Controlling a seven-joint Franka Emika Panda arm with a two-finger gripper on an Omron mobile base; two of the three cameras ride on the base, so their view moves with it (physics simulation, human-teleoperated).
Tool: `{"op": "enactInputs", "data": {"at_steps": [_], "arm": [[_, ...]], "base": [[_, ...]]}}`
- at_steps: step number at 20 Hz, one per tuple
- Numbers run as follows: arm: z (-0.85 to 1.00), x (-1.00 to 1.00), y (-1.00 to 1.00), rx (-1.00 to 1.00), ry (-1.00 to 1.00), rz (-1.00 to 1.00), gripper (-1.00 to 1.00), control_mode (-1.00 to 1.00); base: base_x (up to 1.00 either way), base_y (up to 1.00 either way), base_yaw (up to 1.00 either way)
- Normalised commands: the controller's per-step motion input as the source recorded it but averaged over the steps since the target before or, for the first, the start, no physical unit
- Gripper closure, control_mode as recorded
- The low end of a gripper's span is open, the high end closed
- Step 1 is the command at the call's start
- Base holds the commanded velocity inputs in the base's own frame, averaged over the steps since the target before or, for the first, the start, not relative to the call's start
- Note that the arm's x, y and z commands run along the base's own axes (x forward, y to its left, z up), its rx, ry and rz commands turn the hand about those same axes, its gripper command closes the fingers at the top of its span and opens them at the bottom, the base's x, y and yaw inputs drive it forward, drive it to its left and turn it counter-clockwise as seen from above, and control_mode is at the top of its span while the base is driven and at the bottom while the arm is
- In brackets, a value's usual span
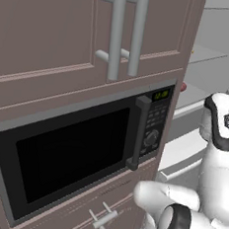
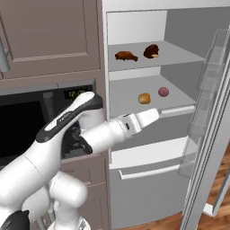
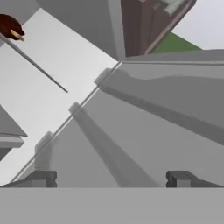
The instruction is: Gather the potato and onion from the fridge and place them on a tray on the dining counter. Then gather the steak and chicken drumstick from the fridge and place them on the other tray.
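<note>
Four foods waiting in the fridge (image 2: pixel 148 155), none gathered: drumstick (image 2: pixel 126 55) and steak (image 2: pixel 151 50) on top shelf, potato (image 2: pixel 144 98) and onion (image 2: pixel 163 91) below. Jaws spread wide, empty, gripper (image 3: pixel 111 178) outside the fridge. Trays not in sight. Fingertips visible in right base view.

No readable text is showing anywhere. The microwave (image 1: pixel 78 152) is displaying green digits on its small clock panel (image 1: pixel 161 95), but they are blurring too much to read, and the buttons (image 1: pixel 155 121) beneath are carrying marks too small to make out.
</note>
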Motion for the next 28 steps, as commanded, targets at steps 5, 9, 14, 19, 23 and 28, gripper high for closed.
{"op": "enactInputs", "data": {"at_steps": [5,9,14,19,23,28], "arm": [[0.0,0.16,-0.61,0.13,0.11,-0.01,-1.0,-1.0],[0.05,0.04,-0.57,0.08,0.01,-0.03,-1.0,-1.0],[0.23,0.0,-0.33,0.09,-0.02,-0.03,-1.0,-1.0],[0.16,0.04,-0.34,0.09,0.12,0.0,-1.0,-1.0],[0.24,0.15,-0.39,0.04,0.13,0.0,-1.0,-1.0],[0.37,0.25,-0.64,0.1,0.18,0.03,-1.0,-1.0]], "base": [[0.0,0.0,0.0],[0.0,0.0,0.0],[0.0,0.0,0.0],[0.0,0.0,0.0],[0.0,0.0,0.0],[0.0,0.0,0.0]]}}
